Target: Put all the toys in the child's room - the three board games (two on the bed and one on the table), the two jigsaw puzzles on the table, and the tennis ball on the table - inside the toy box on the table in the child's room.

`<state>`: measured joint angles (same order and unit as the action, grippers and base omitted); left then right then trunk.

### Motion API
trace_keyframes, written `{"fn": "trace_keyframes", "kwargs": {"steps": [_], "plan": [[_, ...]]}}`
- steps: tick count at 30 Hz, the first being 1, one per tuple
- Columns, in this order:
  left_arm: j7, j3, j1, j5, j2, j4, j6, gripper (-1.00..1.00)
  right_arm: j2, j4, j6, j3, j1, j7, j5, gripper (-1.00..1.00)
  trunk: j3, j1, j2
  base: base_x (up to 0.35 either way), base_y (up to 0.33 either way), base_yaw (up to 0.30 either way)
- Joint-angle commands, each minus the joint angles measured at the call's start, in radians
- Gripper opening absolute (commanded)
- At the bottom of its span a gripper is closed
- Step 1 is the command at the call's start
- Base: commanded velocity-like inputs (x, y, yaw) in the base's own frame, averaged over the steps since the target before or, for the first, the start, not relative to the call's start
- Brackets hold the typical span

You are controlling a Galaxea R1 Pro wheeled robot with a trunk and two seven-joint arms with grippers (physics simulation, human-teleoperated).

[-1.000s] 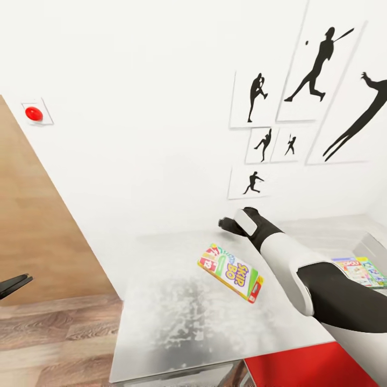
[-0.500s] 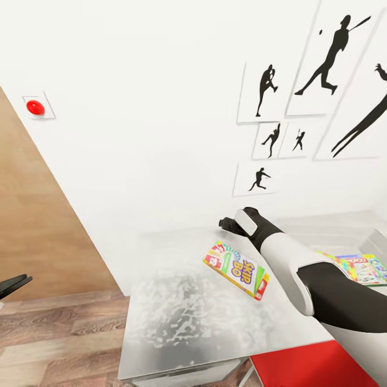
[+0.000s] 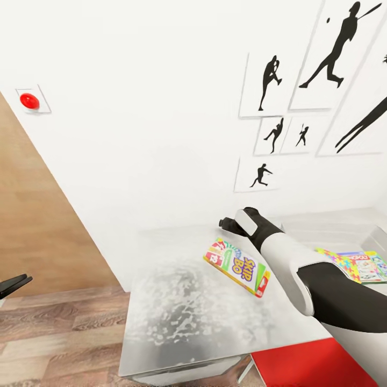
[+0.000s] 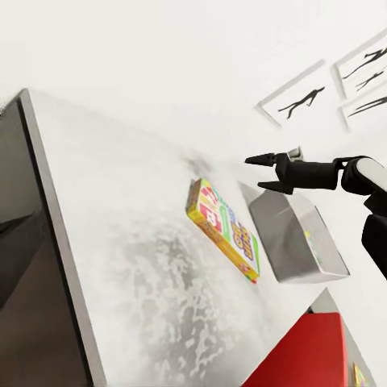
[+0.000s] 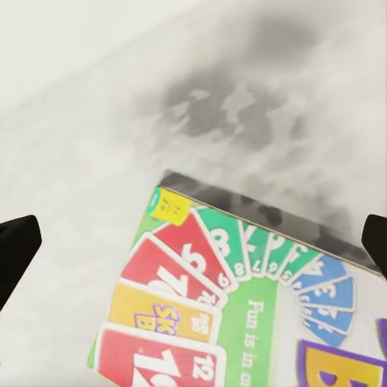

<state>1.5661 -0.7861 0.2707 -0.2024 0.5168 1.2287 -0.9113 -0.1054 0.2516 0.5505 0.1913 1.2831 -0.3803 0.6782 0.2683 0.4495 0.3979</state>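
At the far left of the head view the dark left gripper (image 3: 13, 285) waits low beside the body, away from the work; I cannot tell how wide it stands. Further right, the flat green-yellow SKIP BO board game box (image 3: 236, 267) lies on the white-topped table (image 3: 183, 317), free for a grasp. The black right gripper (image 4: 270, 171) hangs above the box with its fingers spread wide, probably preparing to descend. At the right edge is the light grey toy box (image 4: 284, 234) with colourful toys inside.
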Motion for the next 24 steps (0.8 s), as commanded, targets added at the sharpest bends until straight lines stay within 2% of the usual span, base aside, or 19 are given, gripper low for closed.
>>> {"fn": "trace_keyframes", "kwargs": {"steps": [1, 13, 24], "plan": [[0.005, 0.0, 0.001, 0.001, 0.0, 0.0, -0.011, 1.0, 0.001, 0.001, 0.003, 0.008, 0.001, -0.008, 0.011, 1.0, 0.004, 0.001, 0.002, 0.0, 0.086, 0.0], [0.005, -0.001, 0.001, 0.001, 0.0, 0.0, -0.011, 1.0, 0.003, 0.001, 0.002, 0.007, 0.001, -0.008, 0.011, 1.0, 0.023, 0.001, 0.002, 0.0, 0.106, 0.0], [0.005, -0.001, 0.001, 0.001, 0.0, 0.0, -0.011, 1.0, 0.029, 0.001, 0.001, 0.007, 0.001, -0.008, 0.012, 1.0, 0.041, 0.001, 0.002, 0.0, 0.01, 0.0]]}}
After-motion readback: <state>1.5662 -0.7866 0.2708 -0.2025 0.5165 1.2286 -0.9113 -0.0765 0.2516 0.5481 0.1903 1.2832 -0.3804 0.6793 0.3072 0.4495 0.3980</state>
